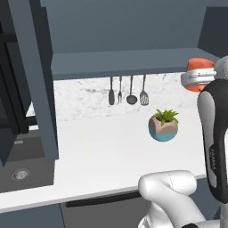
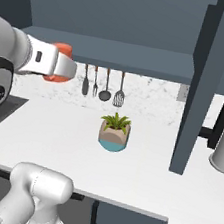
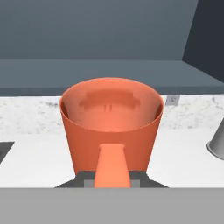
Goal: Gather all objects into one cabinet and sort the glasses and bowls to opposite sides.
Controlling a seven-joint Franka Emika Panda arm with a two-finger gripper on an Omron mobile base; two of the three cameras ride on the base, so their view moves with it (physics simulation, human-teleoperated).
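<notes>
While the arm blocks most of the orange cup from both base cameras, the hand camera looks right into it, fingers pinching its handle. It's held in the air, just below the cabinet shelf, above the counter.

arm: glossy white rounded shells
joints: dark, near-black sections between the shells
forearm link: black panel, small pale lettering, white edging

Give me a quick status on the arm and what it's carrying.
Gripper shut on bright orange handled cup, held by the handle. Cup raised beside the dark slate-blue wall cabinet. Small potted plant on the counter below.
</notes>
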